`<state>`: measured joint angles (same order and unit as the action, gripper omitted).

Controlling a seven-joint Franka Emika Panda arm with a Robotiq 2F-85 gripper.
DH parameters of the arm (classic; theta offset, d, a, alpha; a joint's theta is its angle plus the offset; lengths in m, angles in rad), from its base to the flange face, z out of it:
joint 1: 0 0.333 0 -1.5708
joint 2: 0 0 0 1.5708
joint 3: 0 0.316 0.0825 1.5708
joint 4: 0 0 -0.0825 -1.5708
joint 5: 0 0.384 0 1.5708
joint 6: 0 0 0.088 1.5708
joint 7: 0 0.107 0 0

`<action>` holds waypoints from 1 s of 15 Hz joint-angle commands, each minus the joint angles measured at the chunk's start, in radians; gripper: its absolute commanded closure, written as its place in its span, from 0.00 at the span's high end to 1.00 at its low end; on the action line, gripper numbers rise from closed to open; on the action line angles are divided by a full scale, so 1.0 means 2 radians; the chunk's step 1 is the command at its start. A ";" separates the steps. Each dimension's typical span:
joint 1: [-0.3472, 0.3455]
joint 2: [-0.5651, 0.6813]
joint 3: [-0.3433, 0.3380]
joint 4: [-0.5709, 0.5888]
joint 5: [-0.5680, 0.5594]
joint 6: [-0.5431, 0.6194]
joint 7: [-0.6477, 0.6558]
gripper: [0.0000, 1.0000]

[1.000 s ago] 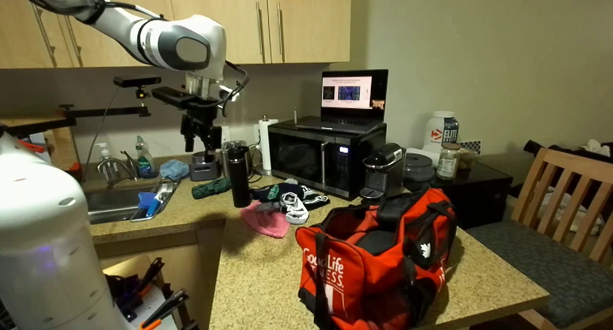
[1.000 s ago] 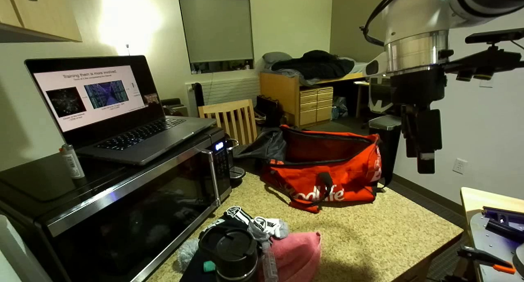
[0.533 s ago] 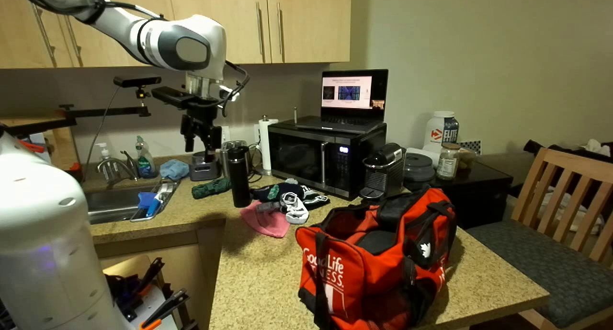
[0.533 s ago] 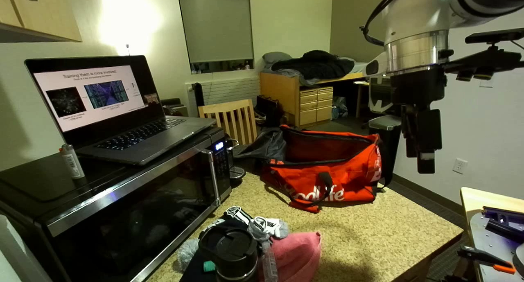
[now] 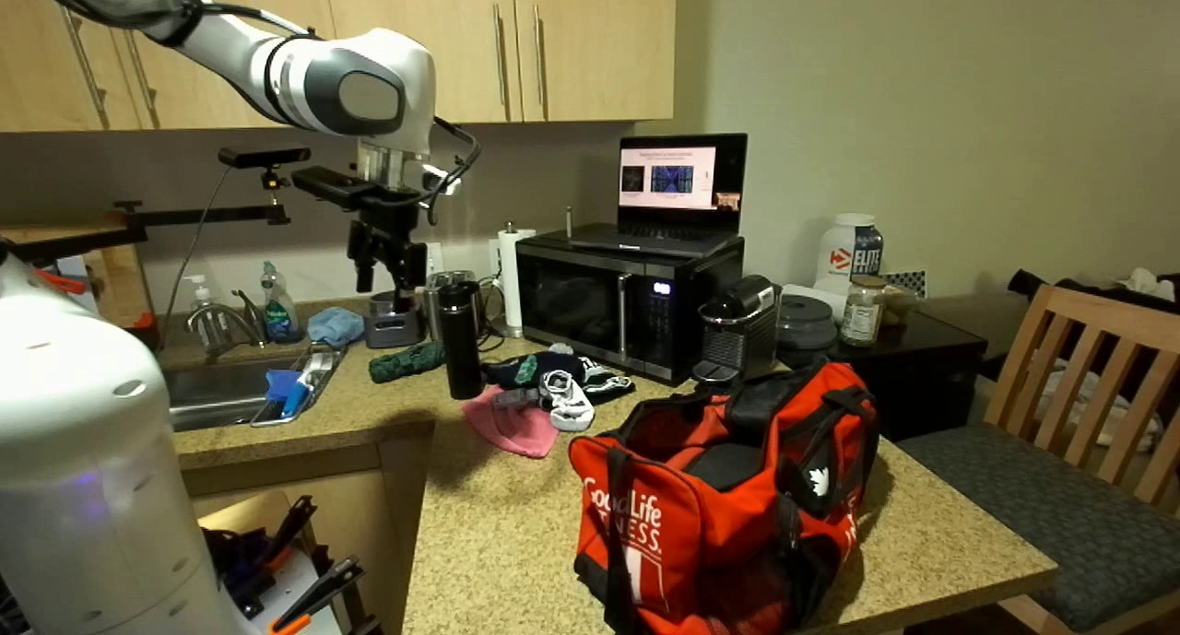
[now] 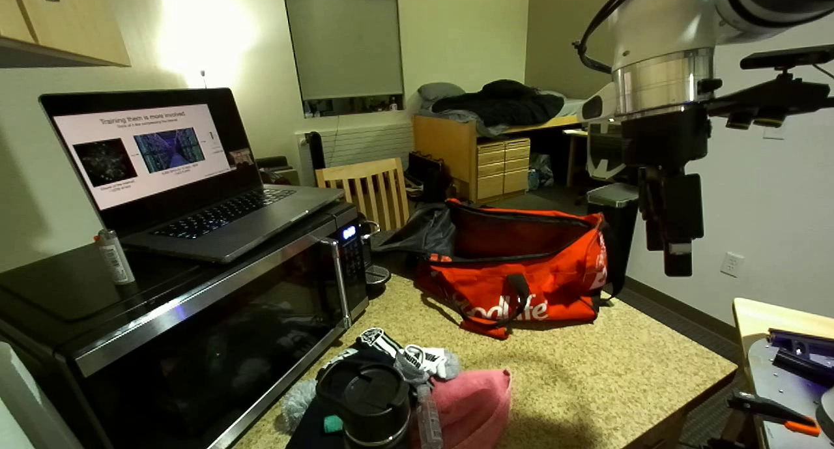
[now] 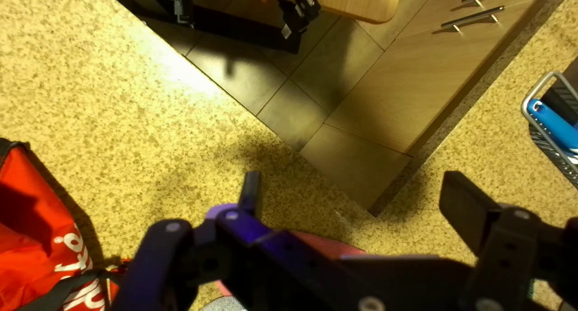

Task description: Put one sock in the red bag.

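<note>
The white sock with dark patches [image 5: 569,406] lies on a small pile on the counter, by a pink cloth [image 5: 513,428]. It also shows in an exterior view [image 6: 430,360]. A grey-white piece of fabric at the bottom edge of the wrist view [image 7: 223,304] may be part of it. The red bag [image 5: 645,529] stands on the counter with its top open, and shows in both exterior views [image 6: 515,289] and at the left of the wrist view [image 7: 22,243]. My gripper [image 7: 351,180] is open and empty, pointing down high above the counter [image 5: 383,292], short of the pile.
A tall black bottle [image 5: 460,345] stands right beside the pile. A green cloth [image 5: 406,363] lies left of it. The microwave [image 5: 590,303] with a laptop [image 5: 678,193] on top and a coffee machine [image 5: 737,326] stand behind. The counter edge and sink [image 5: 212,391] are near the gripper.
</note>
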<state>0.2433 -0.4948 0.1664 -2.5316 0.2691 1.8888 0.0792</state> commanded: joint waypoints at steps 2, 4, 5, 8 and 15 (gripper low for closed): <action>-0.009 0.017 0.001 0.010 -0.002 0.010 -0.009 1.00; -0.013 0.034 0.000 0.020 -0.003 0.020 -0.011 1.00; -0.015 0.048 -0.001 0.026 -0.005 0.027 -0.012 1.00; -0.020 0.078 -0.001 0.042 -0.012 0.044 -0.013 1.00; -0.027 0.161 0.000 0.096 -0.036 0.086 -0.014 1.00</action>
<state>0.2041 -0.2450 0.1609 -2.3908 0.2303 2.0240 0.0763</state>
